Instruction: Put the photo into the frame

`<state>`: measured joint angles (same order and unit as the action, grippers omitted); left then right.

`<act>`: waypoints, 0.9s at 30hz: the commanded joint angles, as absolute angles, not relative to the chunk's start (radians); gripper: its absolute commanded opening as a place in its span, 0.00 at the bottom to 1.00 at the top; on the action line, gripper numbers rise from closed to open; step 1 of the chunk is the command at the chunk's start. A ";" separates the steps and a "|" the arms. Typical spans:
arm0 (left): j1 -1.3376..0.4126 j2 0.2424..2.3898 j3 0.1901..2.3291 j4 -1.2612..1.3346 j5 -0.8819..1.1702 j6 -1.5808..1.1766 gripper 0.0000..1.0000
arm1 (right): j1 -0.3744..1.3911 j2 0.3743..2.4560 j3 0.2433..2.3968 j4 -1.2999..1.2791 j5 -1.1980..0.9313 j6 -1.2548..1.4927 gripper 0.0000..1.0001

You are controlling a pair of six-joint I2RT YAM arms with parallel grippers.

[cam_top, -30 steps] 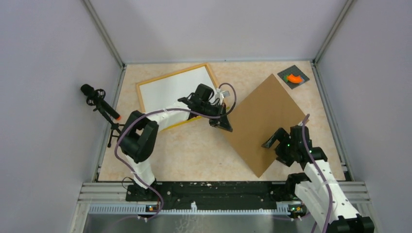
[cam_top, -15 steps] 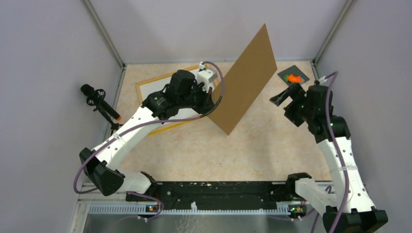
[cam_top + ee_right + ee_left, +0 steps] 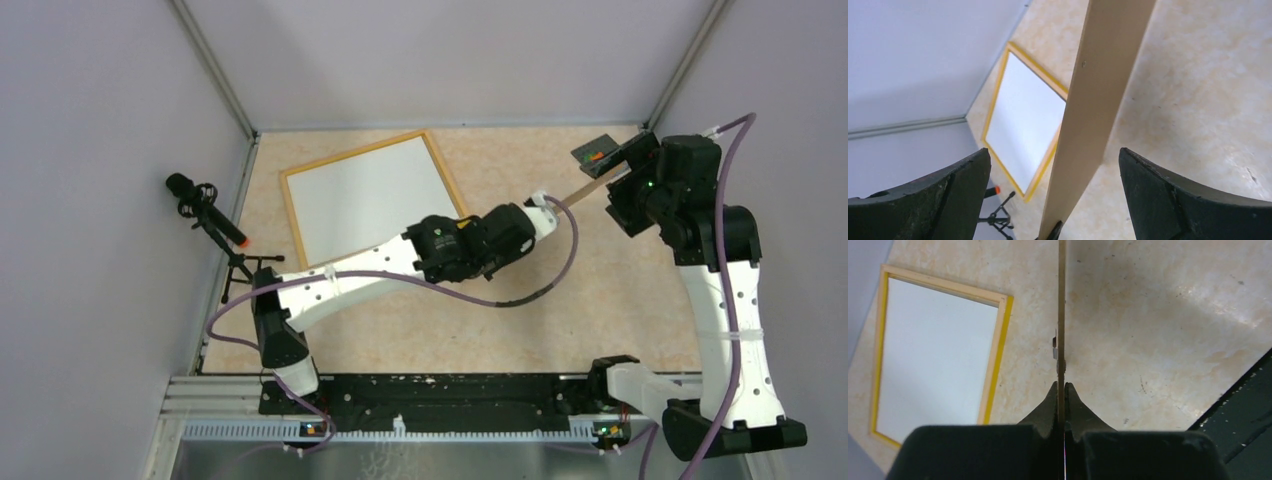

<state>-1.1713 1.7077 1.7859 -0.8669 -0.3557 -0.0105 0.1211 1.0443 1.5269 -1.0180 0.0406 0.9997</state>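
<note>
**A:** From above, the frame (image 3: 355, 153) is seen flat on the worktop (image 3: 420, 330), white inside; no photo can be made out.

**B:** Left wrist: a board (image 3: 1061, 315) is clamped edge-on by the left fingers (image 3: 1048, 407). Right wrist: right fingers (image 3: 1168, 195) are held wide around it, not touching. Loading looks all left to do.

The frame (image 3: 355, 153) lies flat on the table (image 3: 560, 320), in its far-left part, well clear of the near edge. It is a thin rectangle, yellow-orange outside and pale wood inside, turned slightly askew to the table's edges. A plain white panel (image 3: 365, 200) fills its opening; whether this is the photo cannot be told.
</note>
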 commanded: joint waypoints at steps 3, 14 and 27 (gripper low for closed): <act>-1.268 1.759 1.845 -0.872 -0.616 0.027 0.00 | 0.128 1.052 1.485 -1.120 0.173 1.084 0.92; -1.380 1.813 1.867 -0.873 -0.662 0.016 0.00 | 0.128 0.935 1.202 -1.061 0.195 1.221 0.64; -1.423 1.813 1.873 -0.873 -0.606 -0.033 0.16 | 0.127 0.805 1.026 -0.967 0.267 1.399 0.08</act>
<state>-1.4124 1.8420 1.8172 -0.9306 -0.6178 0.0242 0.1223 0.8875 1.0626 -0.9928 0.2184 1.3010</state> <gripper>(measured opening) 0.082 0.180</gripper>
